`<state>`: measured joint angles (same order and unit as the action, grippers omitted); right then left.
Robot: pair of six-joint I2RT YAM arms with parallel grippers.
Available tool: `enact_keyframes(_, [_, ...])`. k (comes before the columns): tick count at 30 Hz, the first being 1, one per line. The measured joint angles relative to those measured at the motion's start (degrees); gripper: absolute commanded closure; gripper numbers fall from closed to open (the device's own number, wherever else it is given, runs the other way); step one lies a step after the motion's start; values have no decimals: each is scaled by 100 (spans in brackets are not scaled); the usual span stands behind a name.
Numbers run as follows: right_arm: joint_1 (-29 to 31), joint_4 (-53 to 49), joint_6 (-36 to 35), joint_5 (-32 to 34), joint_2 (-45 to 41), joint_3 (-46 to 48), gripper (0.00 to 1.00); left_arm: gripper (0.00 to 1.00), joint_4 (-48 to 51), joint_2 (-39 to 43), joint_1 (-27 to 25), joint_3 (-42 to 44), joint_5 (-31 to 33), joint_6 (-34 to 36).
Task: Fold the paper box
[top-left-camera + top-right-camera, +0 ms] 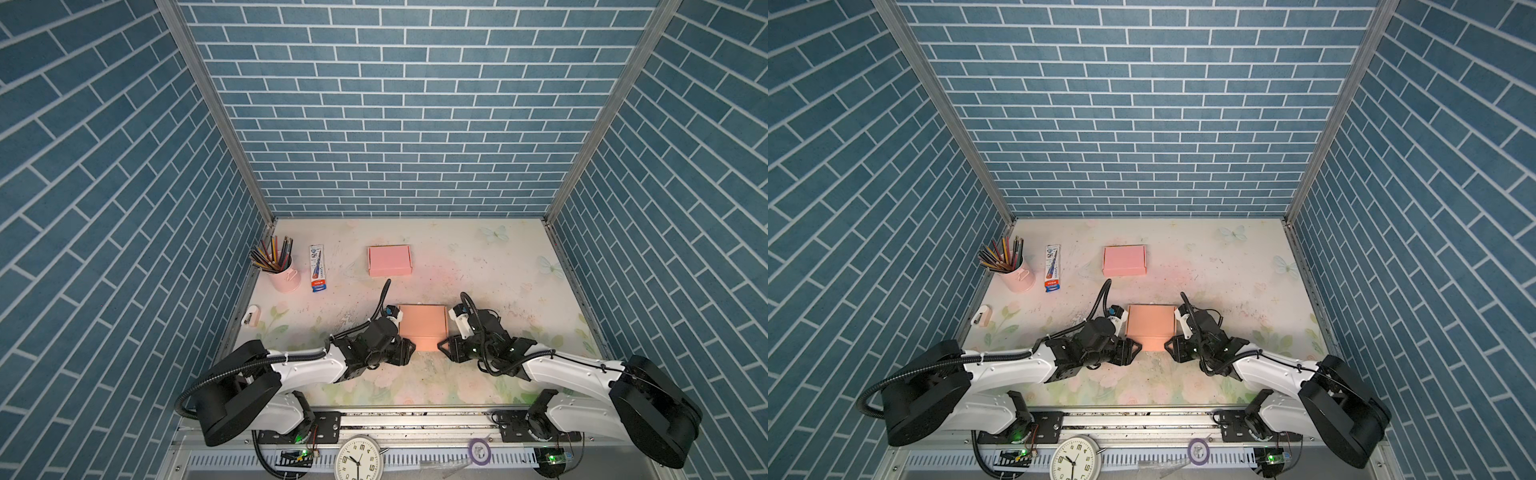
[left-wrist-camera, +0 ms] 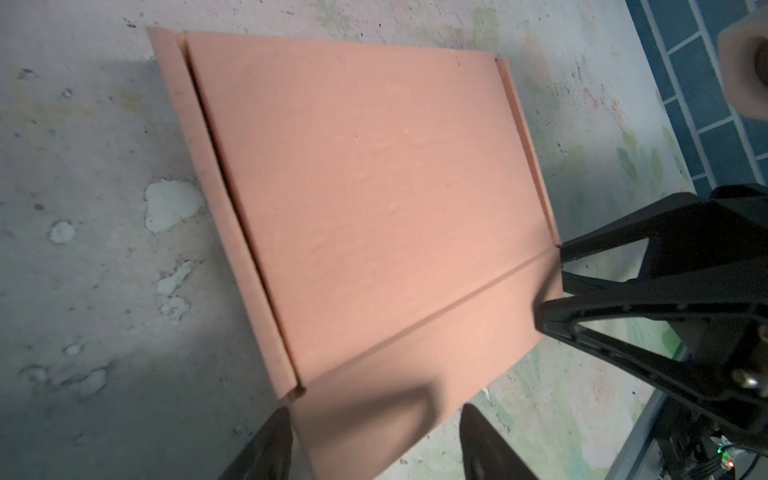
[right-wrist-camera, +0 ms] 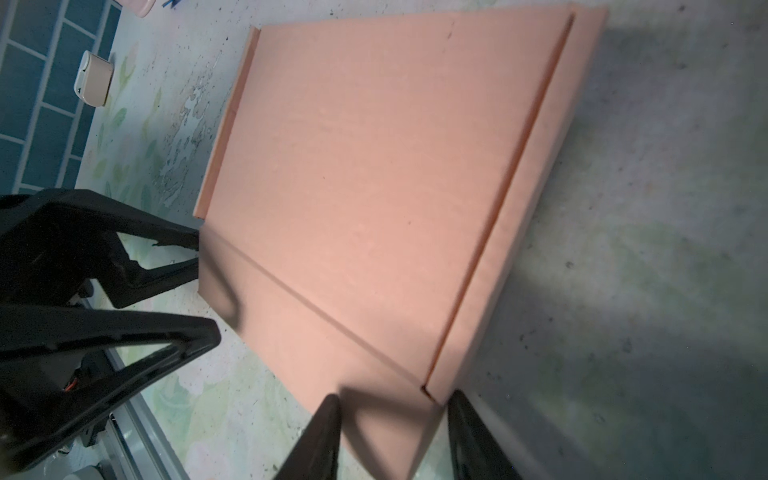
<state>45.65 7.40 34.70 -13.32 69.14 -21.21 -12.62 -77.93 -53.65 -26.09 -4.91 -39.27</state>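
The paper box (image 1: 422, 326) (image 1: 1150, 324) is a salmon cardboard box, its walls up and its lid down, in the middle of the table, with narrow side flaps folded in and a near flap (image 2: 415, 353) (image 3: 316, 332) towards the arms. My left gripper (image 1: 412, 345) (image 2: 376, 442) is open at the flap's left end, with the flap's corner between its fingers. At the flap's right end my right gripper (image 1: 440, 347) (image 3: 395, 436) also stands open, its fingers on either side of that corner. Each wrist view shows the other gripper at the flap's far end.
A second pink box (image 1: 389, 260), folded shut, lies further back. A pink cup of pencils (image 1: 284, 274), a pen packet (image 1: 318, 268) and a small white object (image 1: 251, 316) sit at the left. A clock (image 1: 358, 459) lies beyond the front rail. Blue brick walls enclose the table.
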Motion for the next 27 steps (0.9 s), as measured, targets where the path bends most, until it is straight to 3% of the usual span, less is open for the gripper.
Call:
enact_keyframes(21, [7, 63, -28, 140, 223, -7, 63, 38, -140, -271, -2, 13, 105, 33])
enact_keyframes(27, [7, 61, -59, 227, 223, -7, 62, 33, -96, 17, -2, 13, 120, 87])
